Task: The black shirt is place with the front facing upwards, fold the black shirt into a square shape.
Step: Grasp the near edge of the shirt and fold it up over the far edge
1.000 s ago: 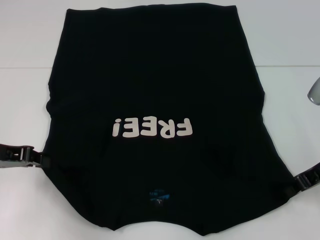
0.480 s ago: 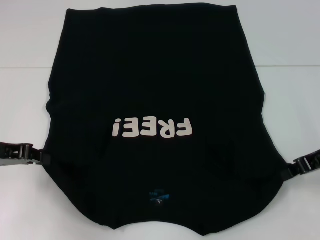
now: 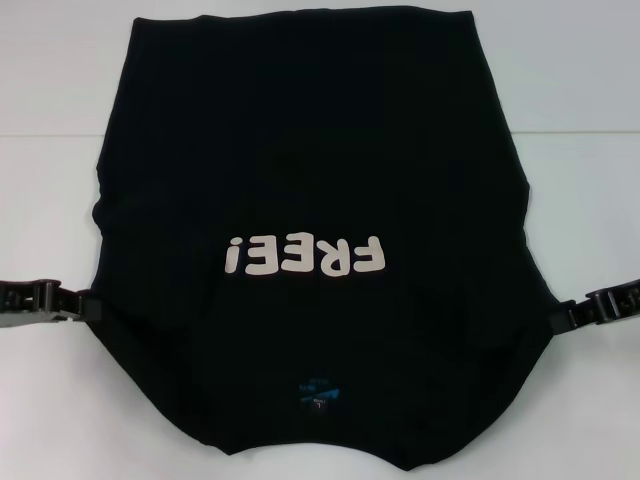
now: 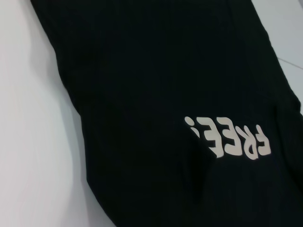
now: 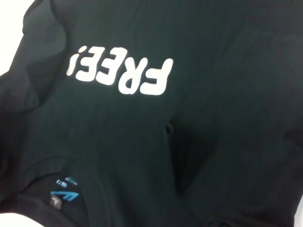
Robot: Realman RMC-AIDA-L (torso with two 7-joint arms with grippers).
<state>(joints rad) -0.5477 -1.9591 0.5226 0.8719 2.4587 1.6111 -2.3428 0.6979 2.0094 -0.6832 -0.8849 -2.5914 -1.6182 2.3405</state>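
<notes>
A: Shirt (image 3: pixel 310 170) is on the white table (image 3: pixel 60 90) with its shoulders held up by both grippers, front up, collar end nearest the robot, hem at the far side. Most of the head view is filled by it.

B: Look of it?

A: Black soft fabric, mostly smooth. Side edges are tucked in, so the sleeves are not seen spread out. Some shallow creases are seen below the lettering in the right wrist view.

B: Writing?

A: "FREE!" (image 3: pixel 304 256) in white blocky letters, read upside down from the head camera. A small blue neck label (image 3: pixel 317 391) is seen inside the collar; its text is too small to be read. Same label is picked up in the right wrist view, with a blue slanted mark on it.

B: Grippers?

A: Left gripper (image 3: pixel 88 309) is placed low at the shirt's left edge, near the shoulder. Right gripper (image 3: pixel 566 318) is placed at the right edge, same level. Both are holding the cloth edge. Fingers pinching or spread: pinching for both.
</notes>
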